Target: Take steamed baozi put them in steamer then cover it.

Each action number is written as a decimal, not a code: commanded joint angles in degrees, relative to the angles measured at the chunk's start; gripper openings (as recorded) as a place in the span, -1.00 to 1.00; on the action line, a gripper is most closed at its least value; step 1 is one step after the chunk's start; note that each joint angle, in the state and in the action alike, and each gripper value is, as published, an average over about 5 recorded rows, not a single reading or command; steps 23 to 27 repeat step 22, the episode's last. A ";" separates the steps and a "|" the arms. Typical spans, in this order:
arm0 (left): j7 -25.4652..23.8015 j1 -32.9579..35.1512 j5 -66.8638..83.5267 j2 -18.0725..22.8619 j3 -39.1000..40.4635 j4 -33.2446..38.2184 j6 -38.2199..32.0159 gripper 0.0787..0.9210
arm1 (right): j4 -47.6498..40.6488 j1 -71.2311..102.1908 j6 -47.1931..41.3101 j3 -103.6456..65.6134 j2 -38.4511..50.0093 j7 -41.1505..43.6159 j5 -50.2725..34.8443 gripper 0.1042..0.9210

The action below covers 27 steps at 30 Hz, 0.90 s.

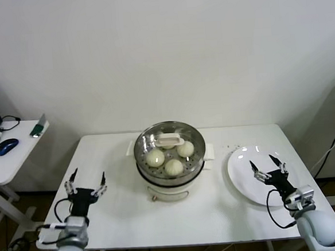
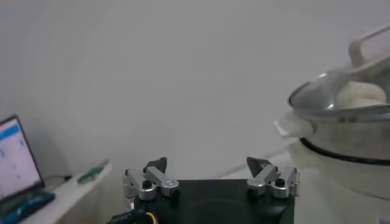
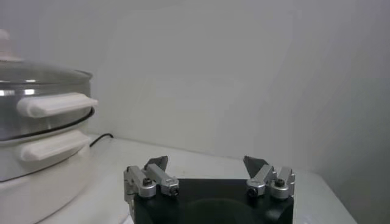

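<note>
Covered steamer [image 1: 170, 160] between both tools; left tool [image 1: 87, 180], right tool [image 1: 268, 165] gaping, empty.

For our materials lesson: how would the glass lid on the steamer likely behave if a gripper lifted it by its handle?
The lid looks like rigid glass with a metal rim, so probably stiff, fairly heavy and breakable if dropped. Its smooth handle may be slippery. Lifted off-centre, it would likely tilt against the steamer.

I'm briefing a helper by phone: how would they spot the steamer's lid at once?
Start at the white table; at its middle stands a shiny steel steamer on a white base. The lid sits on top of it: clear glass with a metal rim and a cream handle, buns visible beneath, unlike the flat white plate beside it.
</note>
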<state>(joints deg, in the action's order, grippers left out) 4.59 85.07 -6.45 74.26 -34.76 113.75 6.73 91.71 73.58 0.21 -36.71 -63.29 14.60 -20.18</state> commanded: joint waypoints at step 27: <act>-2.24 3.40 10.59 3.14 -3.49 -7.60 -16.49 0.77 | 2.04 3.33 2.41 -2.29 -1.83 1.39 0.61 0.76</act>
